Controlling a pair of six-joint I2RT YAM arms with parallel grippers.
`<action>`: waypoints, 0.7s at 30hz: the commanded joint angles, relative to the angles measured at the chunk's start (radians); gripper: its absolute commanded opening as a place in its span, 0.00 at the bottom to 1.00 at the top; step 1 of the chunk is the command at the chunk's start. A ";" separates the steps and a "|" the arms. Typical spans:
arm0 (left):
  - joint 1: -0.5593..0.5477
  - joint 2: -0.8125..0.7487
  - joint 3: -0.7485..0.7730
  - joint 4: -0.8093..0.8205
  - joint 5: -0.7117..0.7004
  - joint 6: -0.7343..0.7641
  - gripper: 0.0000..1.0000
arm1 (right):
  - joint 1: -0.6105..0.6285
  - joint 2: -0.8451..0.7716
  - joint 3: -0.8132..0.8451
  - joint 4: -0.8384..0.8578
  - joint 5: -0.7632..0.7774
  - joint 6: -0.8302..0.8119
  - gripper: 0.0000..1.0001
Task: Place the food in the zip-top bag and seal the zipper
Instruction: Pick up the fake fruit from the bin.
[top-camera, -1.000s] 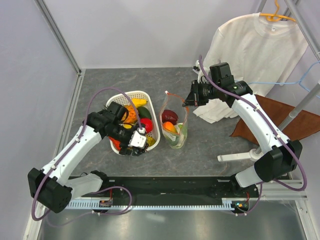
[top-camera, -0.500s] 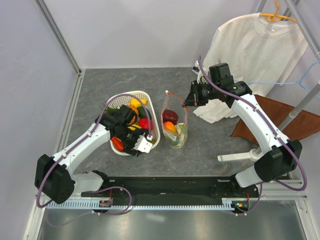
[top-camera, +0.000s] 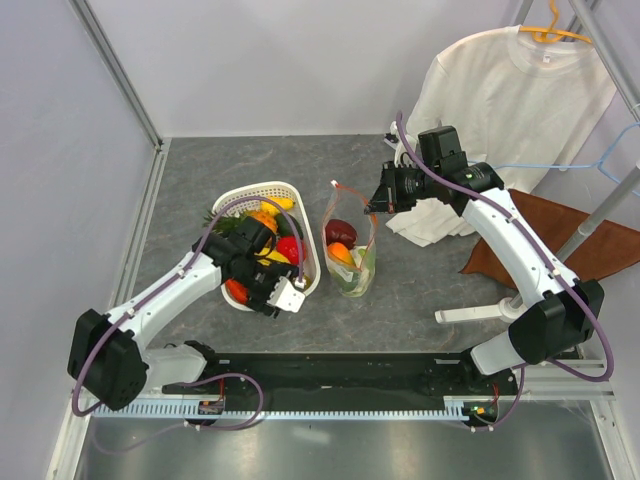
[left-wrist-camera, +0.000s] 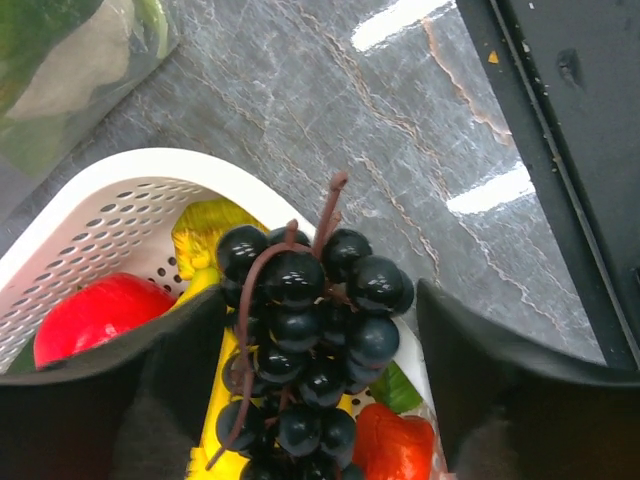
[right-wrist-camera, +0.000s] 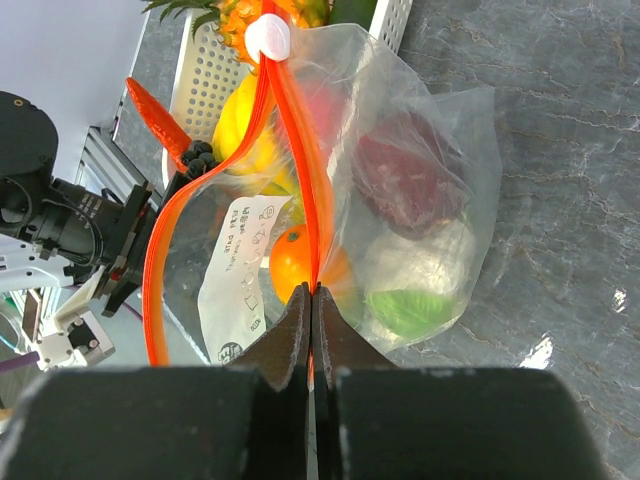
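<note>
While I watched the overhead feed, the left tool (top-camera: 284, 296) came down within a second at the basket's (left-wrist-camera: 100, 210) near-right rim, on the side facing the zip-top bag (top-camera: 350, 262). I took that as the tool reaching for the grapes (left-wrist-camera: 300, 340) for the transfer.

From above the wrist hid them. Only the left wrist camera showed the dark bunch sitting between the two fingers, stem pointing away, over the rim with bare counter (left-wrist-camera: 350, 130) beyond. The fingers stood mostly open on either side of the bunch. A sliver of white rim showed beside the right one, so I could not tell whether the bunch was truly pinched.

Further out, the bag had not shifted: it stood just beside the basket. It already held a dark red fruit (right-wrist-camera: 405, 185), an orange piece (right-wrist-camera: 295, 265) and something green (right-wrist-camera: 405, 310).

The right wrist camera gave what the overhead could not. The right tool (right-wrist-camera: 313, 292) was clamped fully together on the zipper (right-wrist-camera: 290, 130), and the two red-orange strips bowed apart on the way to the white end piece (right-wrist-camera: 267, 35). The mouth was open and sealing was some way off. More food remained in the basket, a red chili (right-wrist-camera: 155, 108) included.
</note>
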 joint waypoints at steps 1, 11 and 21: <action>-0.005 0.007 0.020 0.051 0.039 -0.023 0.69 | 0.003 -0.021 -0.005 0.035 0.006 -0.002 0.00; -0.003 -0.098 0.146 0.005 0.065 -0.148 0.10 | 0.005 -0.023 0.003 0.028 0.011 -0.011 0.00; 0.009 -0.132 0.388 0.026 0.155 -0.406 0.02 | 0.003 -0.020 0.006 0.031 0.011 -0.011 0.00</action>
